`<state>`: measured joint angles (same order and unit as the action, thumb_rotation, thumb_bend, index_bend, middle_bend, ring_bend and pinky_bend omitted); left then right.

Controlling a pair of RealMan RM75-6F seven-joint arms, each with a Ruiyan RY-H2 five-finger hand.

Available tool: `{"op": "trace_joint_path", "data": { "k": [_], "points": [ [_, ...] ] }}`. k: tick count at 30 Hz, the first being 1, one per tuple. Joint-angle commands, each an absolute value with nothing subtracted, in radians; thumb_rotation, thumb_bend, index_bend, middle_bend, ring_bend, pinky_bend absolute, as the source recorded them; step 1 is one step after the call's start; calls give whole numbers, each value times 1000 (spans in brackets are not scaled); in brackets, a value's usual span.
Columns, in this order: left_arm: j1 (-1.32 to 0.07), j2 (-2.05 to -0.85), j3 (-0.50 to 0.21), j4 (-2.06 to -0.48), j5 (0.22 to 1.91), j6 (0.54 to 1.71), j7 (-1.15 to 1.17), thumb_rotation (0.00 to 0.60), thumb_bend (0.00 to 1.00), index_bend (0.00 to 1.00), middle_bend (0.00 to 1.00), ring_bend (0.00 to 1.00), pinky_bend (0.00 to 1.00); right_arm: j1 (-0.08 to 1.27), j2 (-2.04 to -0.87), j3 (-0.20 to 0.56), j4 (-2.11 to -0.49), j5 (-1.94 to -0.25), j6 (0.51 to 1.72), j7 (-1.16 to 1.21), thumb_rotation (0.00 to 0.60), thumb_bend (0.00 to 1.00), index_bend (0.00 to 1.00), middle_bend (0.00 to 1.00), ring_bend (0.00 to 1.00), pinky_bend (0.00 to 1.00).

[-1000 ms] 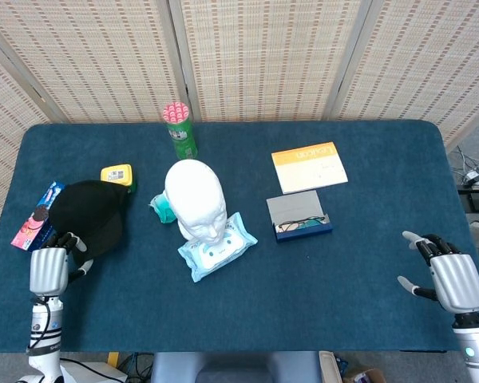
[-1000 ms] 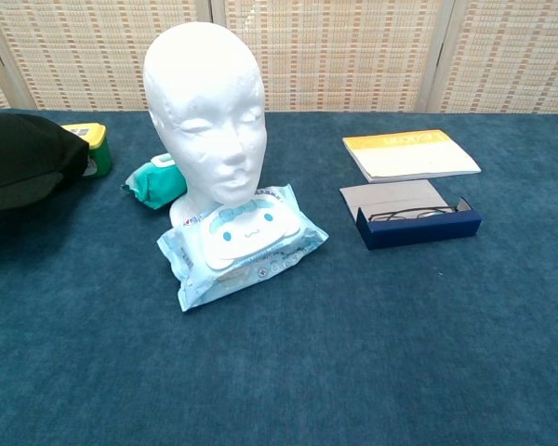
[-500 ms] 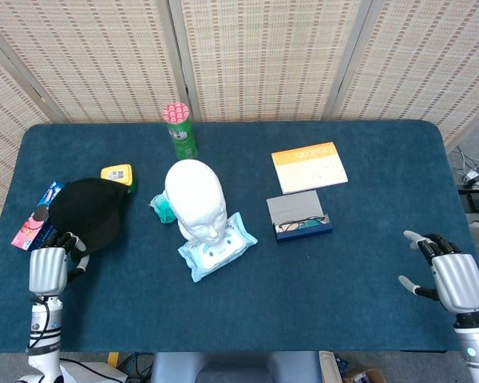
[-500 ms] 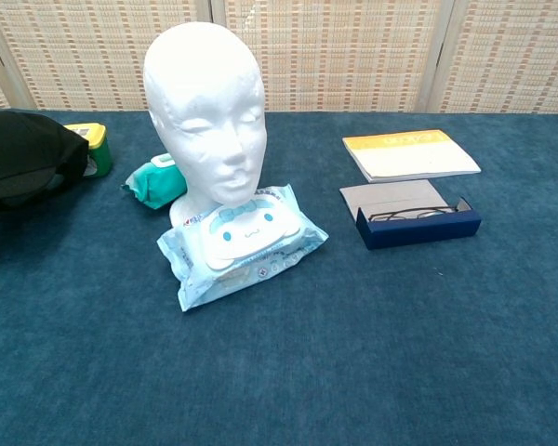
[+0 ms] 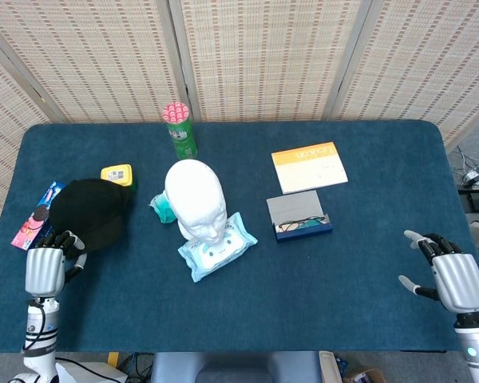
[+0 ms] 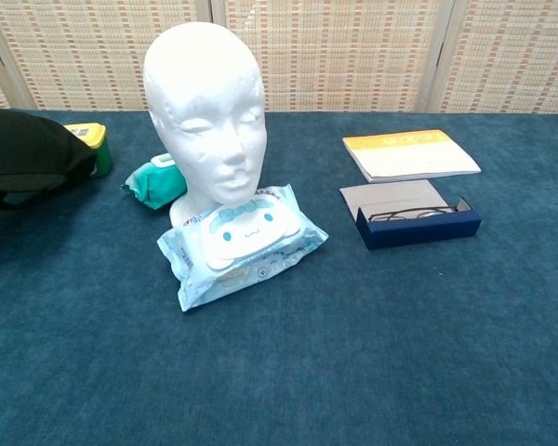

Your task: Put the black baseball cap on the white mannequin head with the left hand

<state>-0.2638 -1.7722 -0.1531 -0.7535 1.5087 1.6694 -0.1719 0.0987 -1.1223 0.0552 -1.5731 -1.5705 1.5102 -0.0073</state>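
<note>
The black baseball cap (image 5: 88,211) lies at the table's left side, left of the white mannequin head (image 5: 193,195), which stands upright near the middle. My left hand (image 5: 46,267) sits at the cap's near edge, its fingers curled around the brim. In the chest view the cap (image 6: 23,158) shows at the far left with its near edge slightly raised, and the mannequin head (image 6: 205,111) faces the camera; neither hand shows there. My right hand (image 5: 451,275) hovers at the table's near right corner with fingers apart and nothing in it.
A blue wipes pack (image 5: 215,247) lies against the head's front, a teal packet (image 5: 161,207) at its left. A yellow-green box (image 5: 116,174) and a cookie pack (image 5: 33,214) flank the cap. A green can (image 5: 180,132), an orange booklet (image 5: 308,166) and a glasses case (image 5: 299,215) lie further back and right.
My left hand has shifted slightly left and the cap's near edge has drawn up and left with it. The right hand has stayed put.
</note>
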Motion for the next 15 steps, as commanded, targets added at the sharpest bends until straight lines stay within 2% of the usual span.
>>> {"op": "trace_joint_path", "data": {
  "k": [1, 15],
  "points": [
    [-269, -1784, -155, -720, 1527, 1709, -207, 600, 436, 648, 543, 352, 487, 98, -1121, 55, -1573, -1572, 1511, -5, 600, 0, 238, 401, 260, 400],
    [-282, -1771, -173, -665, 1555, 1832, -272, 600, 437, 708, 612, 407, 504, 97, -1121, 55, -1573, -1574, 1515, -5, 600, 0, 238, 401, 260, 400]
  ]
}}
